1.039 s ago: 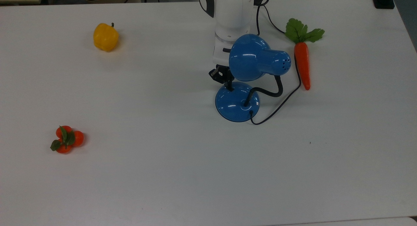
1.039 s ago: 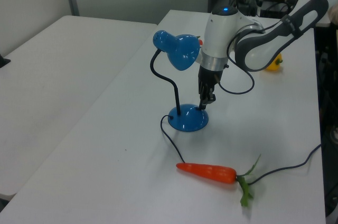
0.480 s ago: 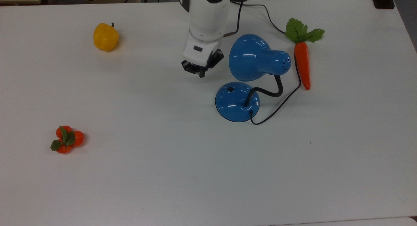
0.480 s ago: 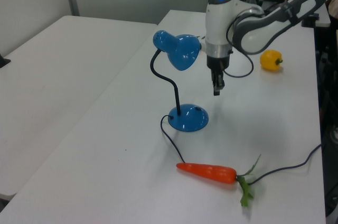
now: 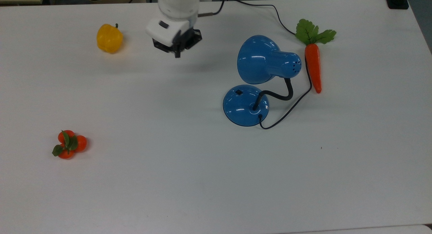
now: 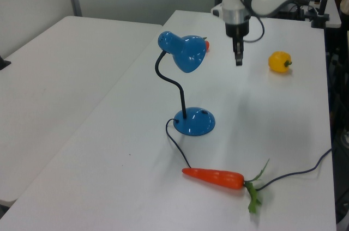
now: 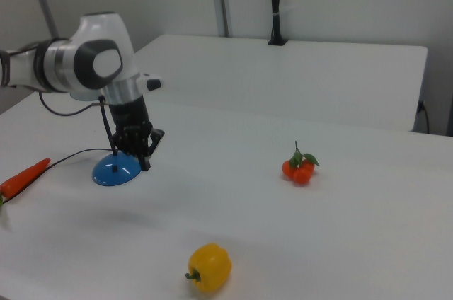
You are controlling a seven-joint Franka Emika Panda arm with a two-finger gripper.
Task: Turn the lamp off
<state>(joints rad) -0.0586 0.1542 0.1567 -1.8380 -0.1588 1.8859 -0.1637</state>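
The lamp stands right of centre in the top view: a glossy blue dome shade [image 5: 258, 60] on a black gooseneck over a round blue base [image 5: 245, 107] with a small black switch [image 5: 239, 92]. No glow shows under the shade. My gripper [image 5: 176, 53] hangs in the air, shut and holding nothing, well off to the top view's left of the shade and apart from the lamp. In the left view the gripper [image 6: 238, 60] is above the table beyond the lamp [image 6: 185, 52]. In the right view the gripper [image 7: 145, 162] overlaps the lamp base [image 7: 113, 170].
A toy carrot [image 5: 313, 67] lies just to the top view's right of the lamp, with the black cord [image 5: 290, 109] curling beside it. A yellow pepper [image 5: 109, 38] sits near the gripper at the top view's upper left. A cluster of small orange fruits [image 5: 69, 144] lies at the lower left.
The gripper has lifted off the lamp base's switch and swung up and away toward the top view's upper left, nearer the yellow pepper. The lamp has not shifted.
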